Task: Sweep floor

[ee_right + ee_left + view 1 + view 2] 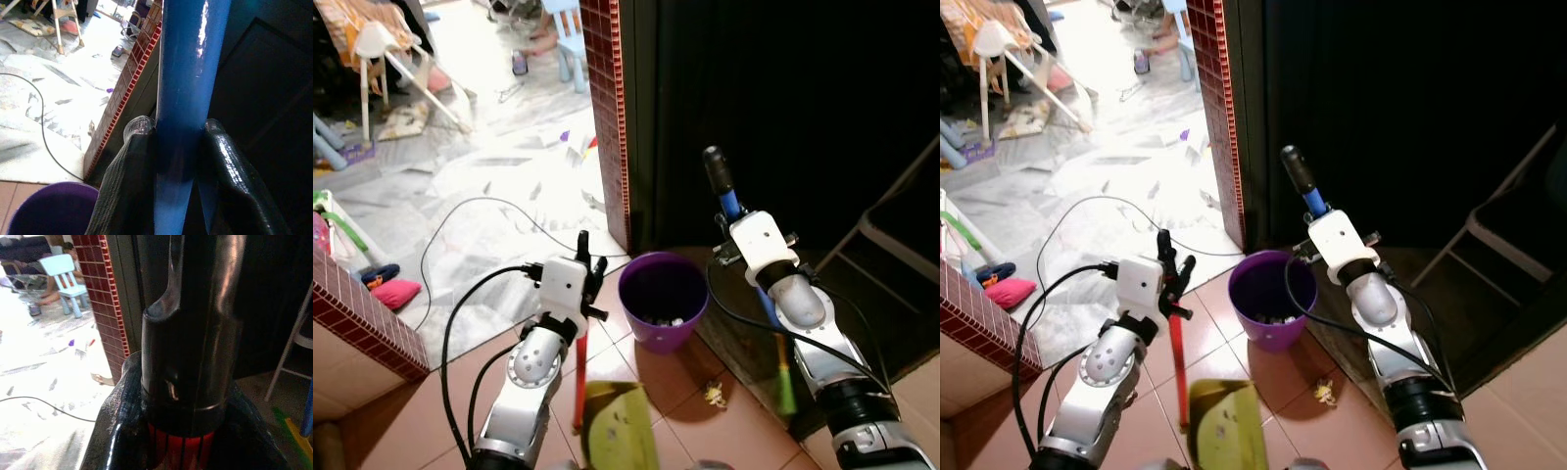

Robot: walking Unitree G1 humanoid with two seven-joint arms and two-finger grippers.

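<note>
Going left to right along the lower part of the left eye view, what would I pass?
Pink cloth → left gripper shut on the red dustpan handle → purple bucket → small yellow scrap → right gripper shut on the blue broom handle → folding chair.

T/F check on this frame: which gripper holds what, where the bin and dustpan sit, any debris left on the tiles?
1. The left gripper is shut on the red dustpan handle. True.
2. The right gripper is open and holds nothing. False: it is shut on the blue broom handle.
3. The purple bin stands on the tiles between the two arms. True.
4. The green dustpan sits inside the purple bin. False: it rests on the floor, nearer the robot than the bin.
5. A small yellowish scrap lies on the tiles near the bin. True.
</note>
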